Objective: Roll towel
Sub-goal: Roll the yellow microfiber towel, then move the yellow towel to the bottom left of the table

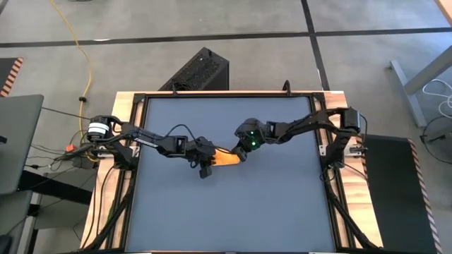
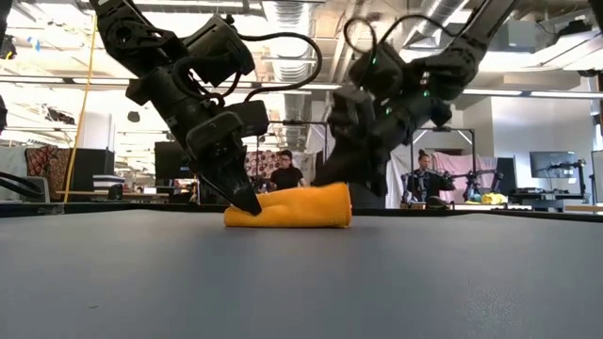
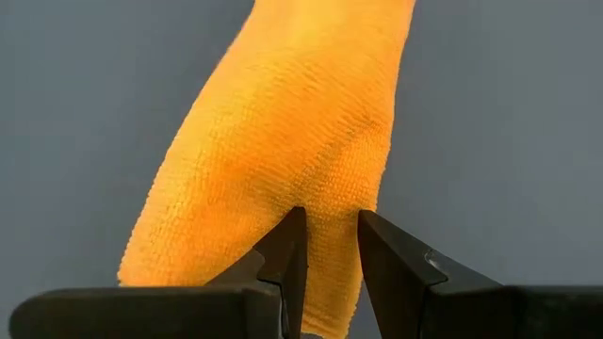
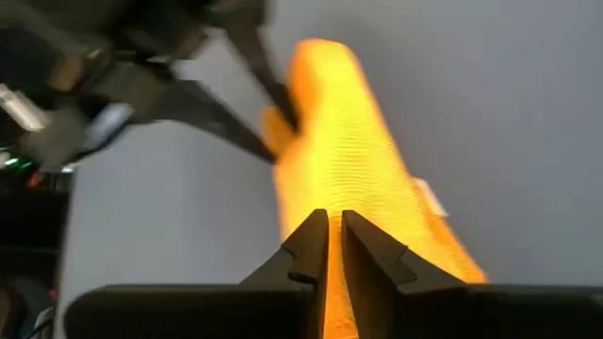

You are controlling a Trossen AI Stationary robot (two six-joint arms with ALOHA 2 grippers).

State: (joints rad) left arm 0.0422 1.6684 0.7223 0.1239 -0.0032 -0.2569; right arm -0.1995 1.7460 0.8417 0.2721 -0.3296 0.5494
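The towel (image 1: 226, 159) lies near the middle of the dark blue tabletop (image 1: 233, 212), slightly toward the far half. It is already gathered into a compact yellow-orange roll. In the low view it rests flat on the surface as a short cylinder (image 2: 290, 206), with its layers bunched at one end.

The left gripper (image 1: 205, 168) stands at the roll's left end. Its wrist view shows the two fingers part open over the cloth with nothing pinched between them (image 3: 330, 264) yet. In my judgement this gripper does not yet pin that end.

The right gripper (image 1: 242, 151) sits at the opposite end. Its wrist view shows the fingers nearly together, tips above the towel (image 4: 349, 169), with no cloth held between them. I judge it to be moving above the fabric, with no hold on it.

With one gripper at each end, the roll simply lies on the table, held by neither. The roll appears largely formed. What remains, in my judgement, is a final tightening and a clean release.

The risk is that soft fabric will slacken or drag when a later pinch lets go.

Beyond the table, the low view shows persons seated in the room (image 2: 285, 169), well apart from the work.
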